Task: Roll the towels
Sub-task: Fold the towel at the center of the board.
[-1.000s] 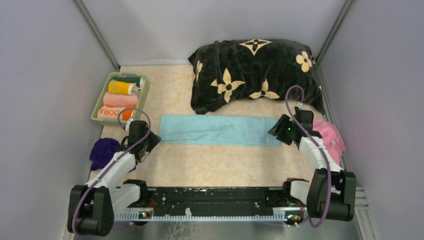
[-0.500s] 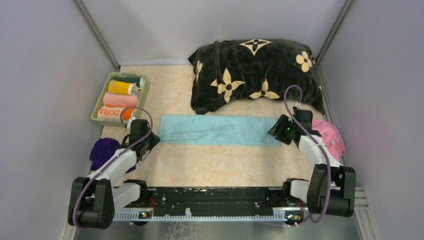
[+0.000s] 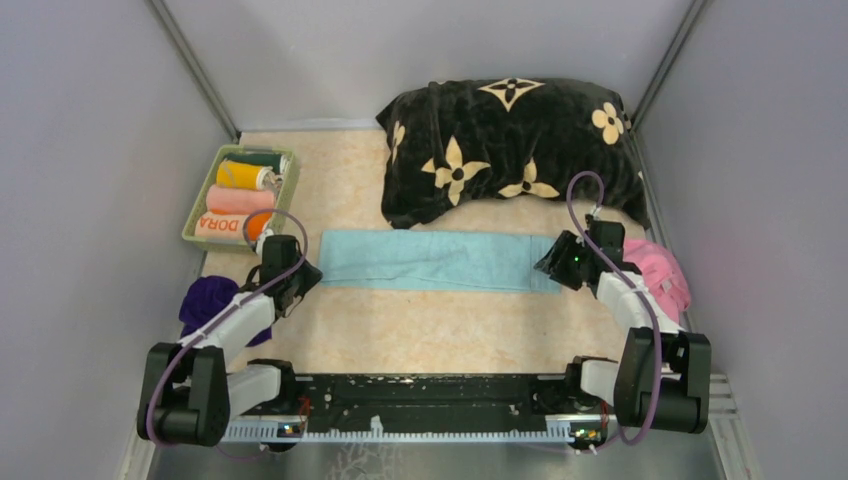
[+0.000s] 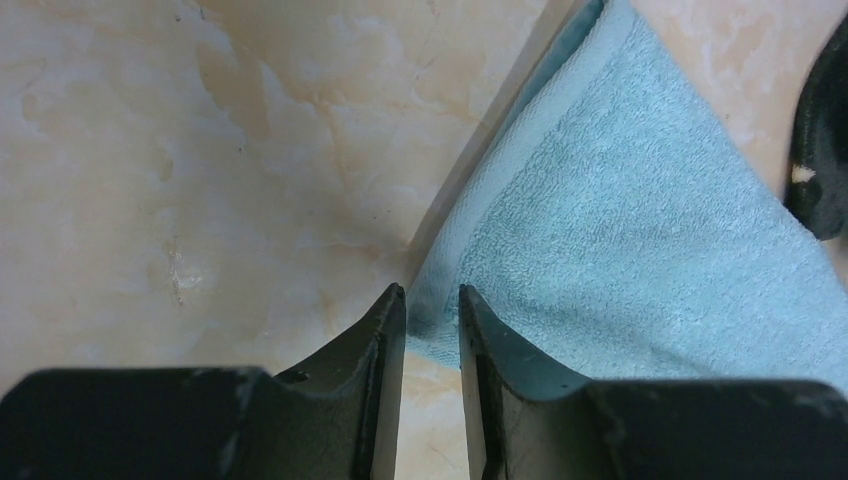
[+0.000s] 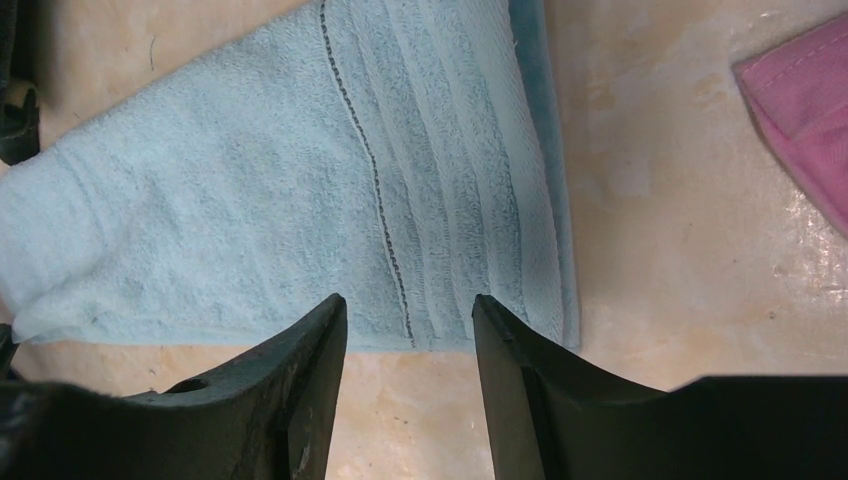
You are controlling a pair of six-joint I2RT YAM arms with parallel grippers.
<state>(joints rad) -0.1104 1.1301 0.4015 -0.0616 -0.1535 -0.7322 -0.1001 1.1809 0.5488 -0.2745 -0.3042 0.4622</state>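
A light blue towel (image 3: pixel 435 260) lies flat as a long folded strip across the middle of the table. My left gripper (image 3: pixel 305 272) is at its near left corner. In the left wrist view the jaws (image 4: pixel 430 292) stand open by a narrow gap, and the corner of the blue towel (image 4: pixel 620 220) lies flat between the tips. My right gripper (image 3: pixel 548 265) is at the strip's right end. It stands open (image 5: pixel 408 300), its tips over the near edge of the blue towel (image 5: pixel 250 200). A pink towel (image 3: pixel 660 270) lies crumpled at the right and a dark purple towel (image 3: pixel 205 300) at the left.
A green basket (image 3: pixel 293 180) at the back left holds several rolled towels, among them a yellow one (image 3: pixel 240 175), a peach one (image 3: pixel 238 199) and a pale peach one marked DORA (image 3: pixel 225 226). A big black cushion (image 3: pixel 510 145) with beige flowers lies just behind the blue strip. Grey walls close in both sides.
My left gripper's jaws have narrowed, and it has edged right onto the blue towel's corner. The right gripper and the towels have hardly moved.
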